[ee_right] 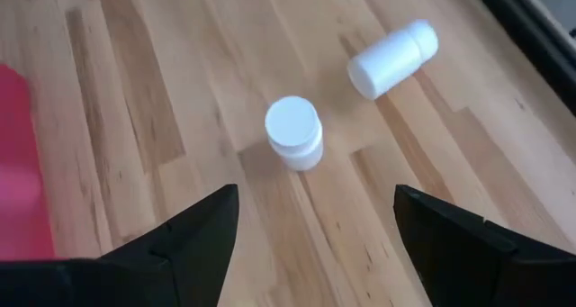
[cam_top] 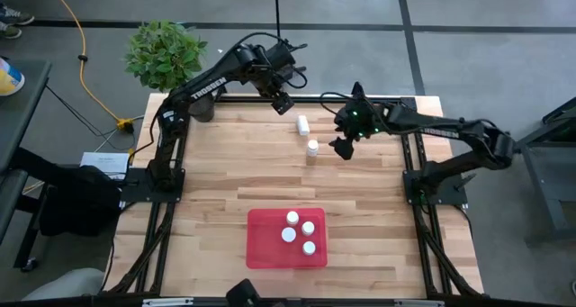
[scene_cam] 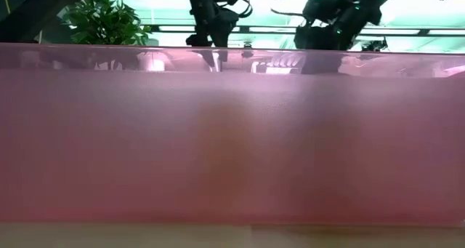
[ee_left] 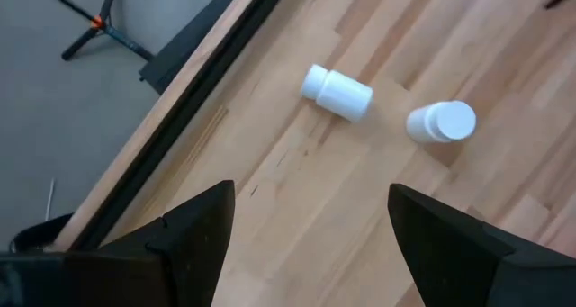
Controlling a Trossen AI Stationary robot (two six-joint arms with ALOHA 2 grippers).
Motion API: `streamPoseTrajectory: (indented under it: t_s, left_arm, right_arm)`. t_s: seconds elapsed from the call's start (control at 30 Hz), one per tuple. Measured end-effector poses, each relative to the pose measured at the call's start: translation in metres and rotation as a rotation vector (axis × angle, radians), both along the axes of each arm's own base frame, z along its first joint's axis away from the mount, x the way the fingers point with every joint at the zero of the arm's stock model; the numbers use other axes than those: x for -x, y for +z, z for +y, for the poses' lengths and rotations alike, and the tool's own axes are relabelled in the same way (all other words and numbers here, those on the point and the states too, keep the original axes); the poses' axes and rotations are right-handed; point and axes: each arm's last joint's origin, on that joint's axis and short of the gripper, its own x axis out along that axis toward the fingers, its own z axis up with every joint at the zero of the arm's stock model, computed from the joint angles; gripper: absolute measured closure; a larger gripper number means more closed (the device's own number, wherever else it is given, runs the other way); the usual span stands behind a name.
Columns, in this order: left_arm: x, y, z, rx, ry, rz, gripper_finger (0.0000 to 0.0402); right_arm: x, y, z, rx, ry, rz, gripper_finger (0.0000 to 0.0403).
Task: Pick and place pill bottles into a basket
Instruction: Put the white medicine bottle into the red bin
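Observation:
Two white pill bottles are on the wooden table near its far edge. One (cam_top: 302,123) lies on its side; it also shows in the left wrist view (ee_left: 337,93) and the right wrist view (ee_right: 391,58). The other (cam_top: 312,148) stands upright on its base (ee_left: 439,122) (ee_right: 294,131). Several white-capped bottles (cam_top: 300,230) stand in the red basket (cam_top: 265,253) near the front edge. My left gripper (cam_top: 282,100) is open above the far edge, left of the lying bottle. My right gripper (cam_top: 342,147) is open, right of the upright bottle. Both are empty.
A potted green plant (cam_top: 165,53) stands beyond the table's far left corner. The basket's red wall (scene_cam: 232,139) fills most of the low view. Bare wood lies between the two loose bottles and the basket.

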Motion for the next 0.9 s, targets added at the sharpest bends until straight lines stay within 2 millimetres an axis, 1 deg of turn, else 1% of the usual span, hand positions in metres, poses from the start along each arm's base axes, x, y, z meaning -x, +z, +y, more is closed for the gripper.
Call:
streamPoseTrajectory:
  t_s: [0.13, 0.2, 0.3, 0.37, 0.47, 0.53, 0.67, 0.73, 0.9]
  left_arm:
    - [0.001, 0.002, -0.001, -0.015, -0.036, 0.003, 0.0076]
    - [-0.001, -0.004, 0.000, -0.019, -0.047, 0.008, 0.0076]
    - [0.008, -0.016, 0.004, -0.002, -0.047, 0.045, 0.0076]
    - [0.018, -0.023, 0.008, -0.005, -0.039, 0.043, 0.0076]
    - [0.041, -0.033, 0.012, -0.001, -0.016, 0.005, 0.0076]
    - [0.056, -0.035, 0.013, 0.005, -0.031, -0.073, 0.0076]
    - [0.084, -0.037, 0.012, 0.004, -0.064, -0.251, 0.0076]
    - [0.094, -0.042, 0.008, -0.007, -0.070, -0.290, 0.0076]
    - [0.103, -0.049, -0.002, -0.050, -0.116, -0.335, 0.0076]
  right_arm:
    - [-0.012, 0.008, -0.006, -0.010, 0.032, 0.076, 0.0116]
    - [-0.019, 0.011, -0.009, -0.015, 0.042, 0.101, 0.0116]
    - [-0.029, 0.015, -0.014, -0.019, 0.066, 0.143, 0.0116]
    - [-0.034, 0.015, -0.017, -0.014, 0.082, 0.168, 0.0116]
    - [-0.042, 0.014, -0.021, 0.012, 0.098, 0.198, 0.0116]
    - [-0.046, 0.012, -0.025, 0.016, 0.116, 0.238, 0.0116]
    - [-0.057, 0.006, -0.039, -0.003, 0.135, 0.262, 0.0116]
    - [-0.062, 0.003, -0.044, -0.009, 0.159, 0.316, 0.0116]
    - [-0.075, 0.003, -0.054, -0.008, 0.193, 0.358, 0.0116]
